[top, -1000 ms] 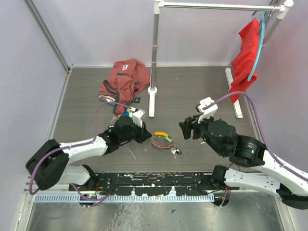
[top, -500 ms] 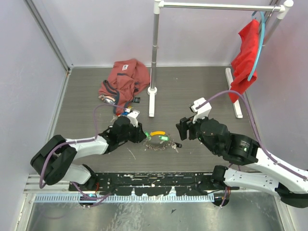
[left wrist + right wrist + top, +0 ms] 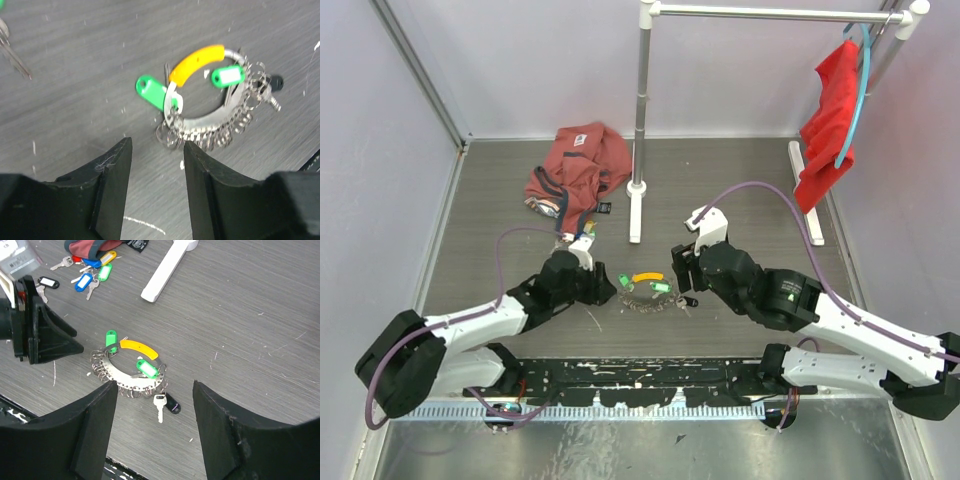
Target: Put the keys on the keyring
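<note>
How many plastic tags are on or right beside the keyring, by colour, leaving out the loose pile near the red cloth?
Green tags: 2
Black tag: 1
Total: 3

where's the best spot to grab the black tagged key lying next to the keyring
Probably the black tag, from straight above, closing the jaws across its narrow width. The key lies flat on the table, so nothing offers a side approach, and the tag looks bulkier than the blade and sits on the side away from the keyring.
</note>
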